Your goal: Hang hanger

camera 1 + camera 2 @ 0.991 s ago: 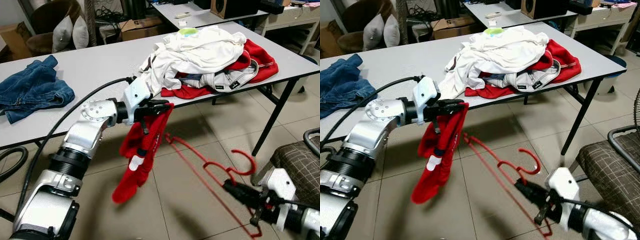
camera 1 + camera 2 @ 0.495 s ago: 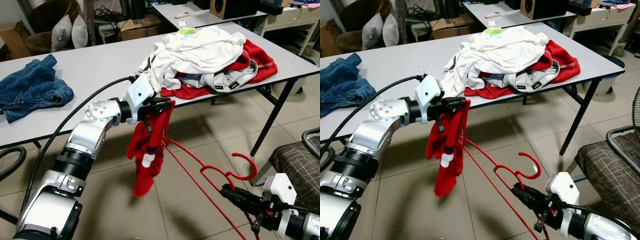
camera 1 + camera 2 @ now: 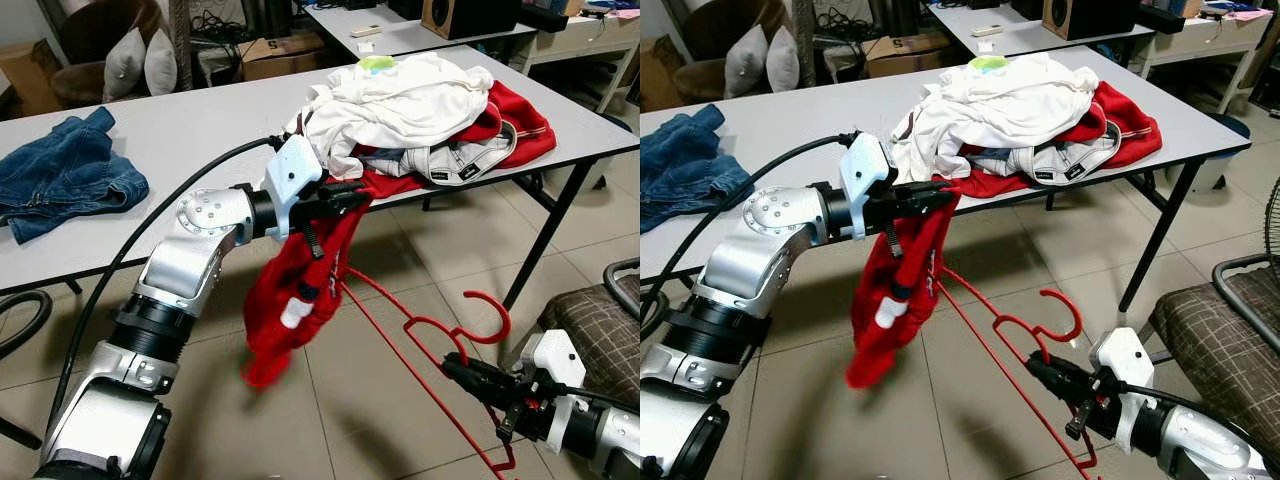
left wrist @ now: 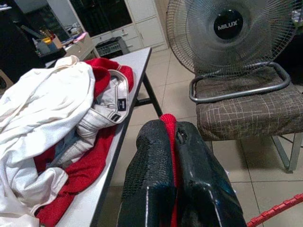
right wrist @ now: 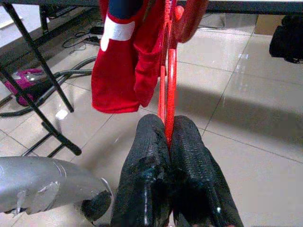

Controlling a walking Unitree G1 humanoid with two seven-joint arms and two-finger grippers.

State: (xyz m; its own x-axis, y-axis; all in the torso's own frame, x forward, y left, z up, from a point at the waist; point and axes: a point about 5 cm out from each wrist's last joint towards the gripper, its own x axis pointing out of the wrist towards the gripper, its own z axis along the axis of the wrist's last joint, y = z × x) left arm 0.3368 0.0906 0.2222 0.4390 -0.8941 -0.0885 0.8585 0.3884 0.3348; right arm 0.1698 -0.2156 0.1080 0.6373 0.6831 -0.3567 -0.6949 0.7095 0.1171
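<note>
Clothes pile (image 3: 415, 110) + jeans (image 3: 62, 175) on table (image 3: 190, 130)

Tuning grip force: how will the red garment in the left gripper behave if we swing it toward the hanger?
Probably floppy: the red garment hangs limp in folds below the left gripper, pinched at one edge. It will likely sway and lag. It may snag, since it hangs right against the thin red hanger held by the right gripper.

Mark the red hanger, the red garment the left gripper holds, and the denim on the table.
red hanger (image 3: 487, 330), left eye view, on its curved hook.
red garment (image 3: 295, 300), left eye view, on the hanging cloth's middle.
denim garment (image 3: 62, 175), left eye view, on the folded blue fabric's middle.
</note>
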